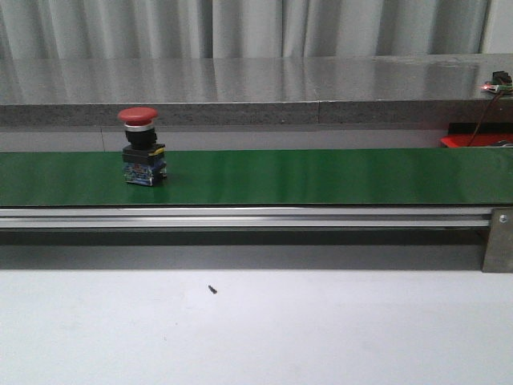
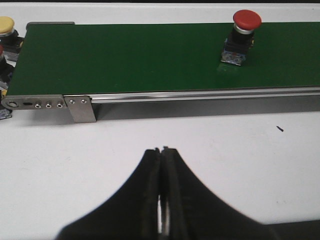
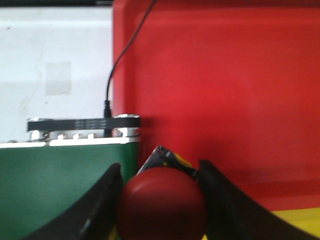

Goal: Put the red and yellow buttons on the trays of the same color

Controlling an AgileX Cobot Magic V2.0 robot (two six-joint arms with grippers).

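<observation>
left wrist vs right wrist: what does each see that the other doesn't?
Left wrist only: the shut left gripper over the white table, a red button standing on the belt, and a yellow button past the belt's end.
Right wrist only: the right gripper closed on a second red button, with the red tray beyond and a black cable.
Both: the green conveyor belt.
</observation>
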